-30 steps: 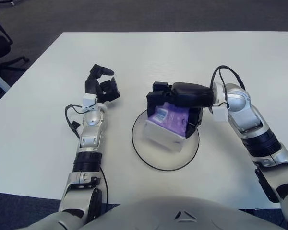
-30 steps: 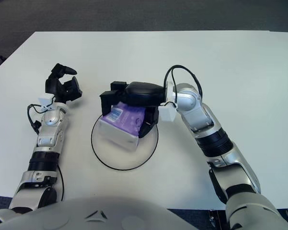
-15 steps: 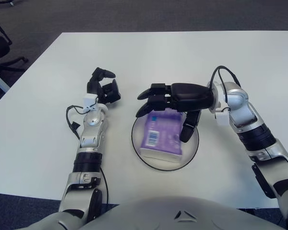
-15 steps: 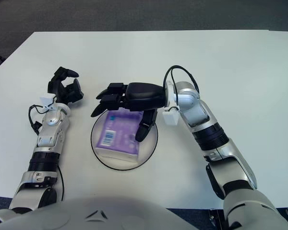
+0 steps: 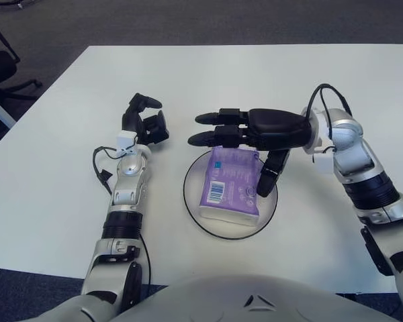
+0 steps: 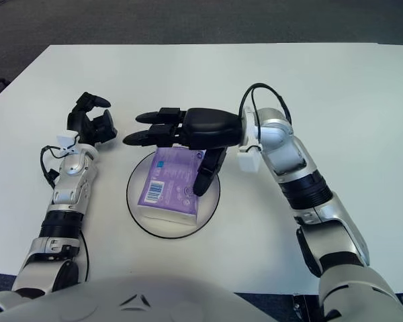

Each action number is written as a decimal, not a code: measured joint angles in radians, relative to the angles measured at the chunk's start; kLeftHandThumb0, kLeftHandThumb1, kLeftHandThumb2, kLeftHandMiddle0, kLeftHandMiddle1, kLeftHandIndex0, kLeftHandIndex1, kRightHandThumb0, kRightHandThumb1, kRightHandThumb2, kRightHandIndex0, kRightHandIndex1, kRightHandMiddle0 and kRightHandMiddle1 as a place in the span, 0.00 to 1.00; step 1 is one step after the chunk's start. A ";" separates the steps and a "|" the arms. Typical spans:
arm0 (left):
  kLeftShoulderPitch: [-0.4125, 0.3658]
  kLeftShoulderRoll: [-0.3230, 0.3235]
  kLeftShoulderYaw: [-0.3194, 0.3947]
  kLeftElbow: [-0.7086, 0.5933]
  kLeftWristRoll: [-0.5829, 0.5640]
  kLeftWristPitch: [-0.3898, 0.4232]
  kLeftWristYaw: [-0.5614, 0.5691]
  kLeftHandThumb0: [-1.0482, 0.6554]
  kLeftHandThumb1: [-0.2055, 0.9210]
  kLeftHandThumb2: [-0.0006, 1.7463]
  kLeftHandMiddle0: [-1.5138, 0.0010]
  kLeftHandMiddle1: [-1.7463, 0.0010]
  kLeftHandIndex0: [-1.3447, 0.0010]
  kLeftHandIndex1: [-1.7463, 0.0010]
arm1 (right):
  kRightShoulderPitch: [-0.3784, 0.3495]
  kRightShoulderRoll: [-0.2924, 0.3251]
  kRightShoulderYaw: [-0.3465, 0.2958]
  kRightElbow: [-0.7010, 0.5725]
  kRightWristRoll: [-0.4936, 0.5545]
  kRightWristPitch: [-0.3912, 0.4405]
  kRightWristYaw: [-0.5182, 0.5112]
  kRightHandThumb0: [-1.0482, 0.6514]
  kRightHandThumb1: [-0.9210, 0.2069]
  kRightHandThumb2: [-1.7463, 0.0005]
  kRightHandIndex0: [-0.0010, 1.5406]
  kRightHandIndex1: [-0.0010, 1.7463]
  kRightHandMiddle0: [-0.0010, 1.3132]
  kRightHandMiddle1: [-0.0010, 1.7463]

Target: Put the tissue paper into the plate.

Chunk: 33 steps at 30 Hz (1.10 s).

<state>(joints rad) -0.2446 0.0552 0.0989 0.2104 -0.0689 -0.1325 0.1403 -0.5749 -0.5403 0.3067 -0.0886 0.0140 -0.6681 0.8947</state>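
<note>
- Left eye view first, starting at our far left: the left hand point(image 5: 144, 121) shows above the white bench point(image 5: 47, 174), well to the left of the plate. Its fingers point(image 5: 148, 102) are curled loosely inward and grasp nothing. We cannot tell whether the hand touches the bench surface.
- Below that hand, our left forearm runs down toward the bottom edge, with a black cable point(image 5: 101, 171) looping off its left side.
- Moving toward the middle, the plate point(image 5: 191, 204) lies on the bench. It is round and pale with a thin dark rim.
- Inside the plate lies the tissue paper point(image 5: 228, 184), a purple pack with a white barcode label near its lower left corner. It lies flat with the long side running roughly front to back, and it sits within the rim, its lower end near the front edge of the plate.
- Over the far part of the plate we see the right hand point(image 5: 255, 131). Its fingers point(image 5: 211, 119) are stretched out straight toward the left, released and gripping nothing. The black thumb point(image 5: 270, 176) points down beside the right edge of the pack; whether it touches the pack we cannot tell.
- Furthest right, our right forearm slants down to the lower right corner, with a black cable point(image 5: 326, 94) arching over the wrist.
</note>
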 measured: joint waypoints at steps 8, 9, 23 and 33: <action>-0.012 0.001 0.022 0.034 -0.043 -0.055 -0.050 0.35 0.55 0.69 0.15 0.00 0.60 0.00 | 0.000 -0.001 0.000 0.000 0.001 0.000 0.001 0.01 0.06 0.92 0.00 0.00 0.00 0.00; -0.012 0.001 0.023 0.036 -0.045 -0.063 -0.054 0.35 0.55 0.68 0.15 0.00 0.60 0.00 | 0.000 -0.001 0.000 0.000 0.002 0.000 0.001 0.01 0.06 0.92 0.00 0.00 0.00 0.00; -0.024 -0.007 0.026 0.030 -0.050 -0.078 -0.069 0.35 0.56 0.67 0.15 0.00 0.61 0.00 | 0.001 -0.027 -0.099 0.029 -0.019 0.055 -0.065 0.02 0.01 0.92 0.09 0.02 0.00 0.18; -0.015 -0.010 0.032 0.021 -0.066 -0.085 -0.089 0.36 0.57 0.67 0.14 0.00 0.61 0.00 | -0.044 -0.047 -0.274 0.219 -0.135 0.183 -0.337 0.05 0.01 0.90 0.13 0.03 0.00 0.35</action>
<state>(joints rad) -0.2596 0.0448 0.1309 0.2317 -0.1348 -0.2179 0.0510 -0.6189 -0.5874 0.0330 0.1303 -0.1212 -0.4853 0.5580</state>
